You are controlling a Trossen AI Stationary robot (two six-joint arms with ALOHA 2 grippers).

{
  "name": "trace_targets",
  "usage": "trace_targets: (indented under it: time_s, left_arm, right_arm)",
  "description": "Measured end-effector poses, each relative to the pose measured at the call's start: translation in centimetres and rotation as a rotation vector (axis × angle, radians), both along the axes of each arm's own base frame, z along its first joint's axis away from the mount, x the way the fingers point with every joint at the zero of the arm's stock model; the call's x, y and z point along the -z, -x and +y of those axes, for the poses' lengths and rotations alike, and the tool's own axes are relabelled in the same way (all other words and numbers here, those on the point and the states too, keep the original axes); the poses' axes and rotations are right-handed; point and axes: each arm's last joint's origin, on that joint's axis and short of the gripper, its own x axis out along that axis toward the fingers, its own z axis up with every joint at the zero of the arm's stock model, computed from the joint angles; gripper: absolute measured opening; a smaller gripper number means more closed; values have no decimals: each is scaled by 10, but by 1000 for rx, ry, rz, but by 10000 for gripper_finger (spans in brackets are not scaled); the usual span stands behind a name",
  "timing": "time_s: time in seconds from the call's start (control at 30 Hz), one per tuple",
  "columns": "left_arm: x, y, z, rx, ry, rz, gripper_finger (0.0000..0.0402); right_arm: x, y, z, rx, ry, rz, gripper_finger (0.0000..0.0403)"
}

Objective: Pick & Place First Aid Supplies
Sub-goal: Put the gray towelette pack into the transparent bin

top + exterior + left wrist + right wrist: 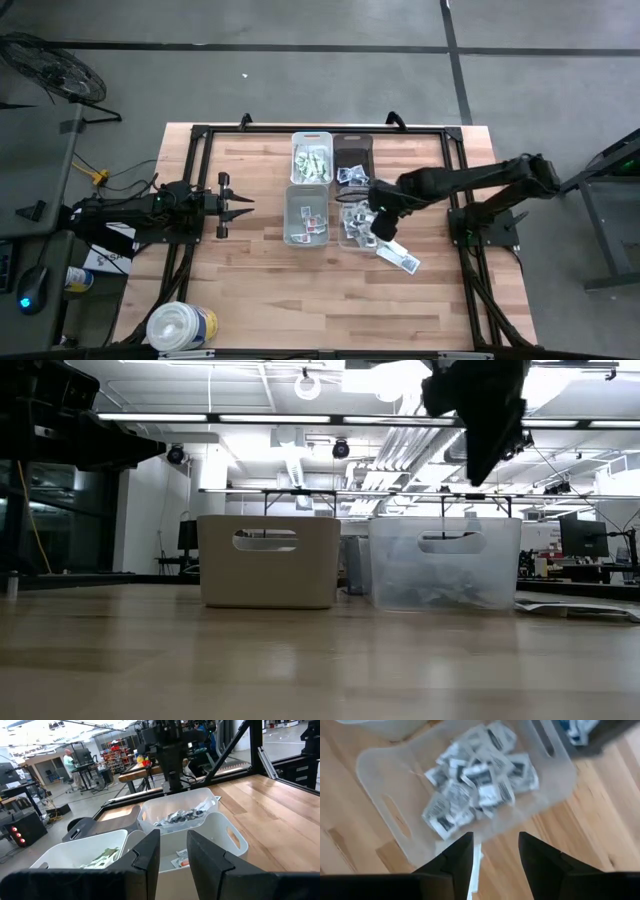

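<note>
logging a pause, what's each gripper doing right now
Left gripper: partly open, empty.
Right gripper: open, empty, above the clear bin of packets.

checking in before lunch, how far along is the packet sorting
Partly done: packets sit in all four bins, most in the clear bin. The right hand hovers open and empty above that pile. Loose packets remain on the table. The left hand waits aside.

Table (260, 280) of pale, satin-smooth planked wood; below the right gripper (495, 851), matt black plastic fingers (457, 857), a frosted translucent plastic bin (380, 775) holding crinkled white paper packets (475, 780) with dark print, beside an opaque matt white plastic bin (268, 561).
</note>
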Motion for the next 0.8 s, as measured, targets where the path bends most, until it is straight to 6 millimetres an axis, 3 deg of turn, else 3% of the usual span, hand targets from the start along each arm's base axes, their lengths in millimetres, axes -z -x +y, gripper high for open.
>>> trace_targets:
  time_s: [0.23, 0.53, 0.8]
  left_arm:
    - [0, 0, 0, 0, 0, 0, 96]
    - [0, 0, 0, 0, 0, 0, 96]
    - [0, 0, 0, 0, 0, 0, 96]
  right_arm:
    - [-4, 17, 22, 73, 6, 62, 153]
    - [-3, 22, 42, 81, -24, 65, 154]
    - [39, 28, 55, -7, -229, -15, 149]
